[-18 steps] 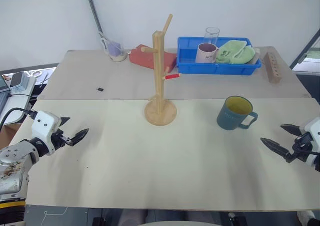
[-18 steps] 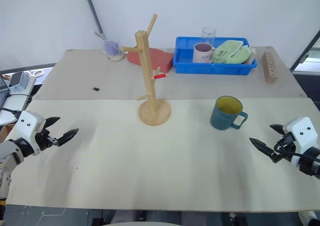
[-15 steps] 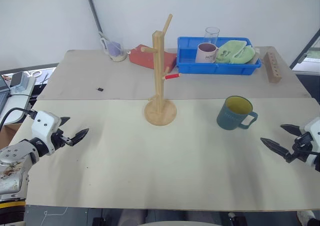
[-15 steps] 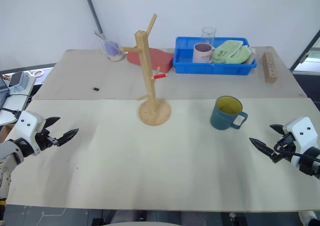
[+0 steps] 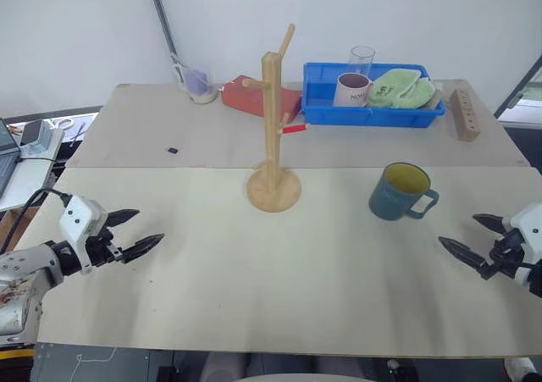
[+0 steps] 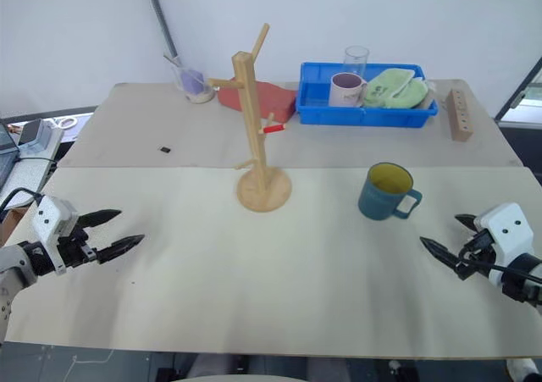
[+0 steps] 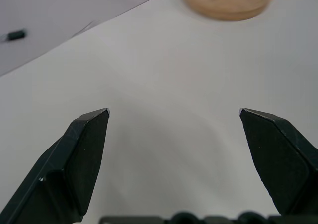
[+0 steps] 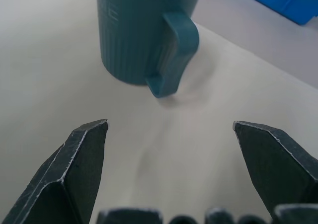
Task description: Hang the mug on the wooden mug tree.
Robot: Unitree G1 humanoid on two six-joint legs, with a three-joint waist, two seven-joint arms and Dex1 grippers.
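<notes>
Your wooden mug tree rises tall mid-tabletop on its round base. The mug, ribbed teal with yellow inside, stands upright to its right, handle toward your right tool. Both it and the left tool are spread, empty.

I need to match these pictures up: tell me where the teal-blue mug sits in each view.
Left eye view: mug stands right of centre, handle toward the right edge.
Right eye view: right of centre too.
Right wrist view: at the top, beyond the open right gripper, handle facing it.
Left wrist view: absent.
Shared landmark: the wooden mug tree.
</notes>
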